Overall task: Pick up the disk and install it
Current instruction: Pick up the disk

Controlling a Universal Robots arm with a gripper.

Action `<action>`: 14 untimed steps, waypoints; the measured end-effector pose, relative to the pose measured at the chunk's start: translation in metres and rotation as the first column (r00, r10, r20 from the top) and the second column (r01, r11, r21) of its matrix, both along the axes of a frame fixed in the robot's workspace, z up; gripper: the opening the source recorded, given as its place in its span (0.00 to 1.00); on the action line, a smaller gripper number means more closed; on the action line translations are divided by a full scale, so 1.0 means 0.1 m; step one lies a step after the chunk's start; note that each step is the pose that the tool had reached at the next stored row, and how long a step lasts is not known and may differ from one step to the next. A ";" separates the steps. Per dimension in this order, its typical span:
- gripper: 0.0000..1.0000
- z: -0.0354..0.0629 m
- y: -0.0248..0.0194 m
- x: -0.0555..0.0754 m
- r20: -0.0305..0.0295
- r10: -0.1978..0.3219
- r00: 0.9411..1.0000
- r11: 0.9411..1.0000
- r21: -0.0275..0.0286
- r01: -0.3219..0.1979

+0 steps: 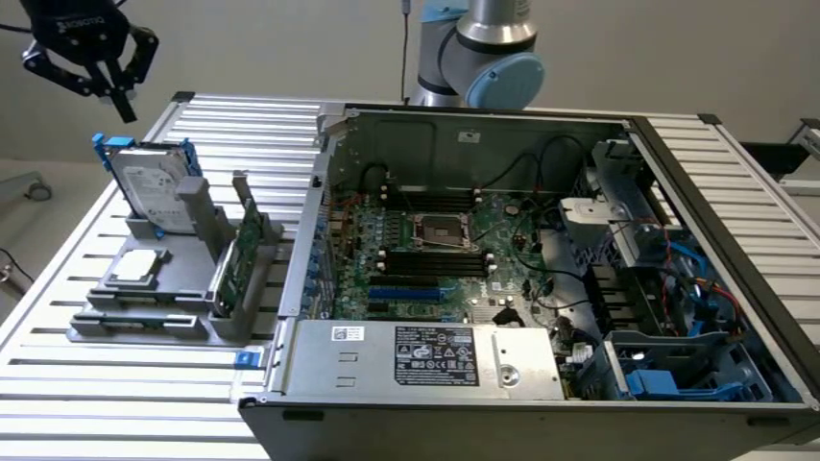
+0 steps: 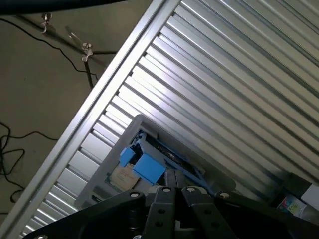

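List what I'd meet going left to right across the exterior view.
disk → green card → motherboard → blue tray

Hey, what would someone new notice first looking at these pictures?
The big open computer case fills the exterior view's right, its green motherboard bared. At that view's left the disk stands upright in a grey rack, blue frame around it, with the shut gripper hanging above it.
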State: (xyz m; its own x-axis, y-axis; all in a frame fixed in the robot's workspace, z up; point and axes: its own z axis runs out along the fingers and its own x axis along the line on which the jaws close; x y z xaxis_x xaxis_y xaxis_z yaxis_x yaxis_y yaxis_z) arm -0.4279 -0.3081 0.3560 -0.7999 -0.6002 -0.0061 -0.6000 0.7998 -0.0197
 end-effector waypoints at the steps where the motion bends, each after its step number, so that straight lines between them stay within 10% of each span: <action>1: 0.11 -0.001 0.000 0.00 -0.001 0.018 1.000 1.000 0.000 -0.018; 7: 0.11 -0.003 -0.001 0.00 -0.004 0.126 0.992 0.992 -0.004 -0.126; 14: 0.11 -0.006 0.000 0.00 -0.008 0.251 0.968 0.968 -0.008 -0.251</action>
